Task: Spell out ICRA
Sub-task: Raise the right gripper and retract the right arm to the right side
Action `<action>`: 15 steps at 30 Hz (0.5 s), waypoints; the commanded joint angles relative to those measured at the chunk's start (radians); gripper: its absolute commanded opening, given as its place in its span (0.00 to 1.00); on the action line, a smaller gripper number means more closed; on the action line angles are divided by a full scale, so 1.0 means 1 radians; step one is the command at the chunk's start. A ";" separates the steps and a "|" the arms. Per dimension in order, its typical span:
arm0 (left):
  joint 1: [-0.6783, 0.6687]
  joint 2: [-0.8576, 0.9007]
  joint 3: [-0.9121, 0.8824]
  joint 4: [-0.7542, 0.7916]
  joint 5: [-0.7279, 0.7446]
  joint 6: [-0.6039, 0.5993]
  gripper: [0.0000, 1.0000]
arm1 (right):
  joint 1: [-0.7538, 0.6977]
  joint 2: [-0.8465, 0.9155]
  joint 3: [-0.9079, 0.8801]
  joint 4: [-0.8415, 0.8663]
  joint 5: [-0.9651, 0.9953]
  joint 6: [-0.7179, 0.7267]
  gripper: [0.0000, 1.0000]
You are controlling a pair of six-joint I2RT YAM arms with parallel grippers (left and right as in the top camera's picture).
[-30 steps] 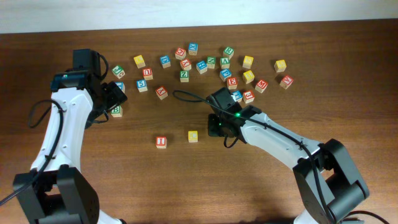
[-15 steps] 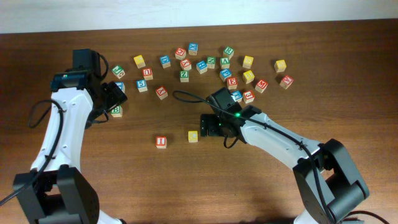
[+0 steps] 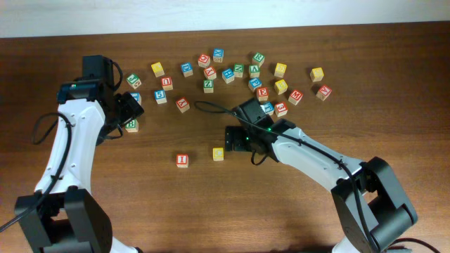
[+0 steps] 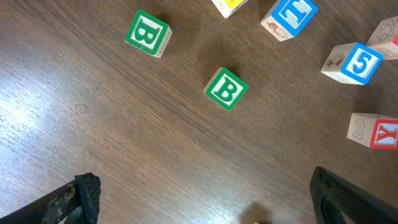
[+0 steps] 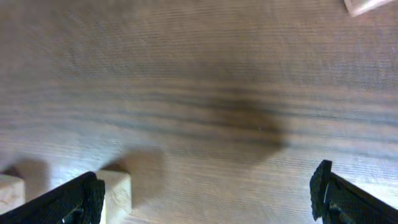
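Note:
A red I block [image 3: 182,160] and a yellow block [image 3: 219,153] sit side by side near the table's front middle. My right gripper [image 3: 234,140] hovers just right of the yellow block with its jaws wide open and nothing between them. In the right wrist view a pale block side [image 5: 115,190] shows just inside the left finger of the right gripper [image 5: 208,200]. My left gripper [image 3: 129,110] is open over bare wood among the left-hand blocks. In the left wrist view, two green B blocks [image 4: 226,89] [image 4: 148,33] lie beyond the left gripper [image 4: 208,202].
Several loose letter blocks [image 3: 239,70] are scattered across the back of the table, from a green one [image 3: 133,81] to a red one [image 3: 323,91]. A blue 5 block [image 4: 354,62] and a red Y block [image 4: 376,130] lie right of the left gripper.
My right gripper has gone from shut to wide open and shifted slightly left toward the yellow block. The left arm and the blocks have not moved.

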 commanded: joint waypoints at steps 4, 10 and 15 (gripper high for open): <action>0.002 0.007 -0.003 -0.001 -0.011 -0.006 0.99 | -0.119 -0.029 0.085 -0.095 0.003 0.002 0.98; 0.002 0.007 -0.003 -0.001 -0.011 -0.006 0.99 | -0.303 -0.030 0.135 -0.227 0.002 0.001 0.98; 0.002 0.007 -0.003 -0.001 -0.011 -0.006 0.99 | -0.496 -0.030 0.135 -0.304 0.017 -0.008 0.98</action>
